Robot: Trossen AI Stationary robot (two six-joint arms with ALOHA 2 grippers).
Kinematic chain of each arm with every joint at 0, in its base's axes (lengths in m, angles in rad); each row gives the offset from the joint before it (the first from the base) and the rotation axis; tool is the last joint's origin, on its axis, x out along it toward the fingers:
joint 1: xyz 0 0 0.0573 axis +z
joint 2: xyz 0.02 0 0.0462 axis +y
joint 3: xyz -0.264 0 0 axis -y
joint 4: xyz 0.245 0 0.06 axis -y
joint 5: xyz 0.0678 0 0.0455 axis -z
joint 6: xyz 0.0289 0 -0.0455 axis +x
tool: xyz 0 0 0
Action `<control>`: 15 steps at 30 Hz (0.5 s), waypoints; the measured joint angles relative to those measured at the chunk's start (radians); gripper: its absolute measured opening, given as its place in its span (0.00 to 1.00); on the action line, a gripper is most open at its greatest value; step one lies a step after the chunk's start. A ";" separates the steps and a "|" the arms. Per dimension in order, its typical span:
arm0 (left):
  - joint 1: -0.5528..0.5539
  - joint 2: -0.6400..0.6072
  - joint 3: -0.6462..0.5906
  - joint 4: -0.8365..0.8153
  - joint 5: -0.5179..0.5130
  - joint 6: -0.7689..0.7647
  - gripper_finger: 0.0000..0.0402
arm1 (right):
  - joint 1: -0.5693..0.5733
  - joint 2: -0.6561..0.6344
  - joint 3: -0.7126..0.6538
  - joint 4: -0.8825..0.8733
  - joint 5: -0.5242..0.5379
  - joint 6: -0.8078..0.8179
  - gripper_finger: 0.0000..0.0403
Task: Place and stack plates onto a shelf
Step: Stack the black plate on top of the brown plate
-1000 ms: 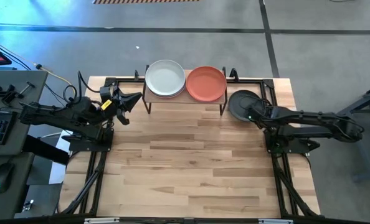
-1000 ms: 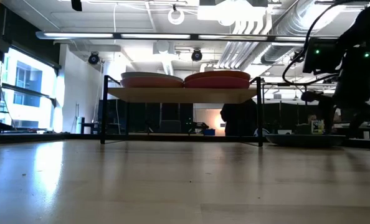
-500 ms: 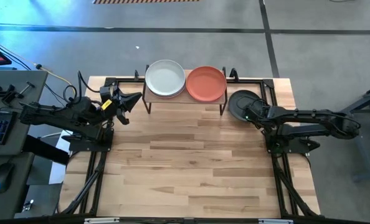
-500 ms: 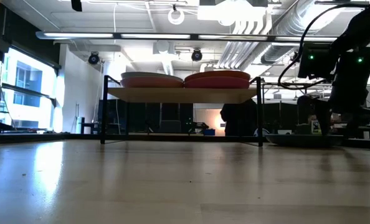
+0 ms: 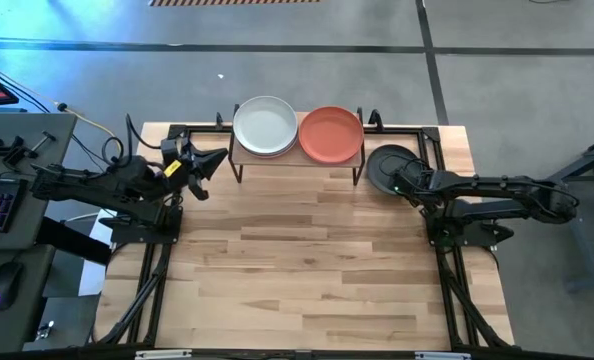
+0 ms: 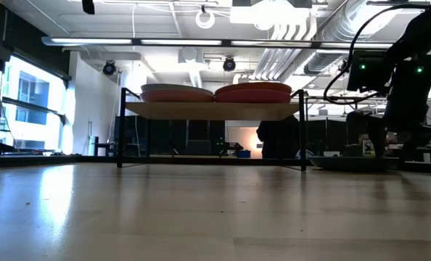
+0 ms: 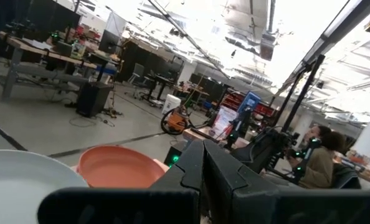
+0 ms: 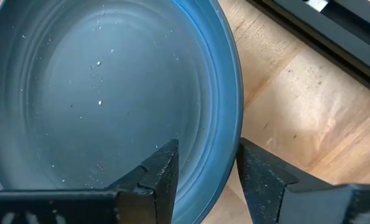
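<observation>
My right tool point(image 8: 200, 171) straddles the dark grey plate's point(image 5: 385, 167) rim, fingers narrowly parted; the shelf point(image 5: 297, 160) lies at nine o'clock, my shut left tool point(image 5: 215, 158) farther.

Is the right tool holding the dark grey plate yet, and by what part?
Not yet: the right tool straddles the dark grey plate's rim, one finger inside, one outside, with gaps visible.

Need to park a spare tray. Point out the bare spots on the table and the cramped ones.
Free: the wide tabletop in front of the shelf, between both arms. Crowded: the shelf top, filled by the white plate and terracotta plate; beside it, the right tool straddles the dark grey plate rim.
</observation>
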 joint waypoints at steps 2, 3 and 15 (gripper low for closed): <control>0.000 0.000 0.000 -0.012 -0.016 0.000 0.00 | 0.000 0.000 0.000 0.000 0.000 -0.008 0.33; 0.000 0.000 0.000 -0.017 -0.020 0.000 0.00 | 0.000 0.000 0.000 0.000 0.000 -0.014 0.33; 0.000 0.000 0.000 -0.020 0.001 -0.002 0.00 | 0.000 0.000 0.000 0.000 0.000 -0.017 0.33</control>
